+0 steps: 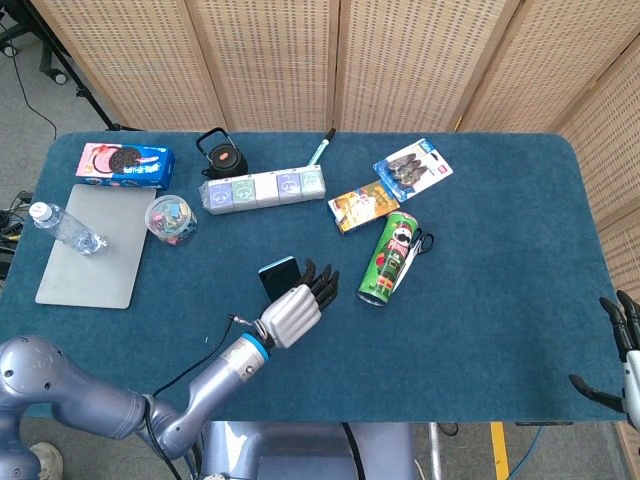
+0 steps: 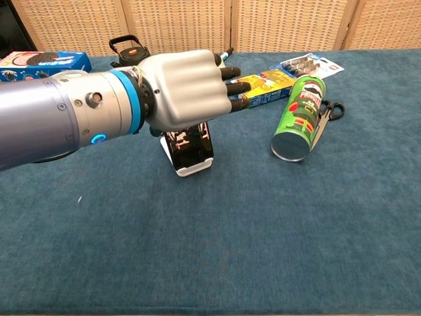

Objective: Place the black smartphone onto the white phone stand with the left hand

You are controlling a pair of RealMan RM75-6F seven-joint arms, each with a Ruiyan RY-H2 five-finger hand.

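Note:
The black smartphone (image 2: 189,145) leans upright in the white phone stand (image 2: 195,170) near the middle of the table. In the head view the phone (image 1: 279,275) shows just behind my left hand (image 1: 295,310), which hides the stand. My left hand (image 2: 184,89) hovers above and in front of the phone, its dark fingers stretched out and apart from it, holding nothing. My right hand (image 1: 620,355) hangs off the table's right edge with its fingers spread and empty.
A green Pringles can (image 2: 297,115) lies right of the stand with scissors (image 2: 331,110) beside it. Behind are a yellow snack box (image 2: 266,85), a pack of tissues, a black kettle (image 1: 221,153), a jar (image 1: 170,218) and a grey laptop (image 1: 95,245).

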